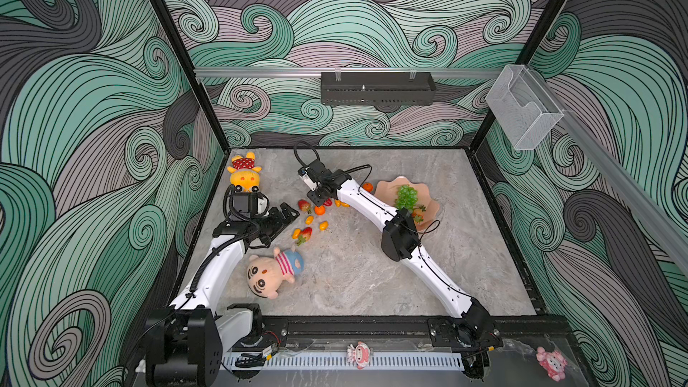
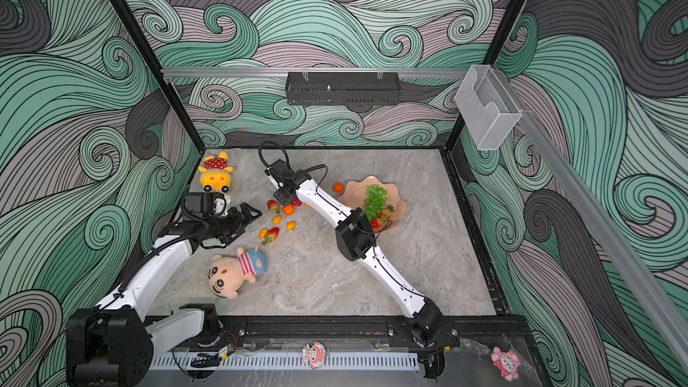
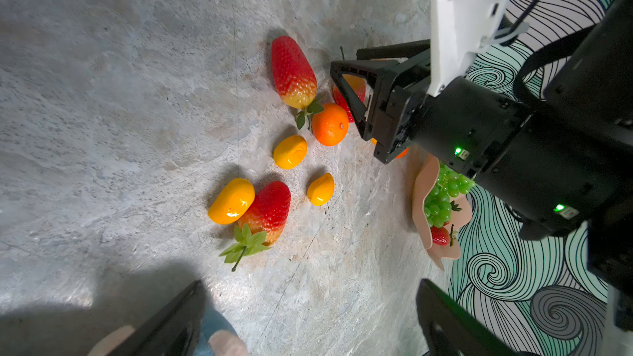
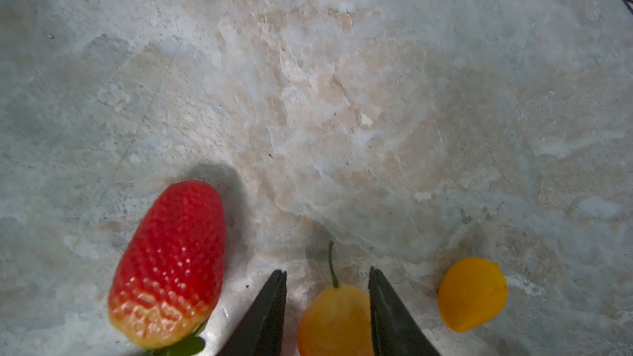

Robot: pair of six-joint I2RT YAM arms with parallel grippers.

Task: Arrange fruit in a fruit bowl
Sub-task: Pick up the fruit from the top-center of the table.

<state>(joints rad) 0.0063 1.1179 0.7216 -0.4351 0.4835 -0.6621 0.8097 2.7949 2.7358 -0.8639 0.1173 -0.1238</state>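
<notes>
Grey marbled stone makes up the tabletop (image 1: 372,277) I work on. Nearest my base lies the striped plush doll (image 1: 273,273). Just past it my left fingers (image 3: 178,316) stand wide apart with nothing between them, pointing toward the loose fruit.

First in that scatter is the near strawberry (image 3: 269,210), with the first kumquat (image 3: 232,201) touching its side. The second kumquat (image 3: 321,189) and the third kumquat (image 3: 290,151) lie apart from each other a little farther on. Beyond them the tangerine (image 3: 330,124) sits up against the leaves of the long strawberry (image 3: 294,71).

Right beside those, my right fingers (image 4: 267,313) reach down on either side of the stemmed strawberry (image 4: 337,316), which has a thin green stalk sticking out. One finger touches its skin and the other shows a sliver of gap. I am not pinching it yet, only flanking it. In the right wrist view the long strawberry lies to one side of these fingers and the fourth kumquat (image 4: 472,294) to the other.

Farther on, the peach-pink bowl (image 1: 387,188) with the wavy rim sits on the tabletop, partly hidden by my right arm in both top views. It holds the green grape bunch (image 1: 407,197) and the bowl strawberry (image 1: 417,216). The second tangerine (image 1: 367,187) rests on the stone just beside its rim.

In the far corner on my left sits the yellow plush doll (image 1: 245,174), and on the rear wall hangs a black basket (image 1: 378,89)
</notes>
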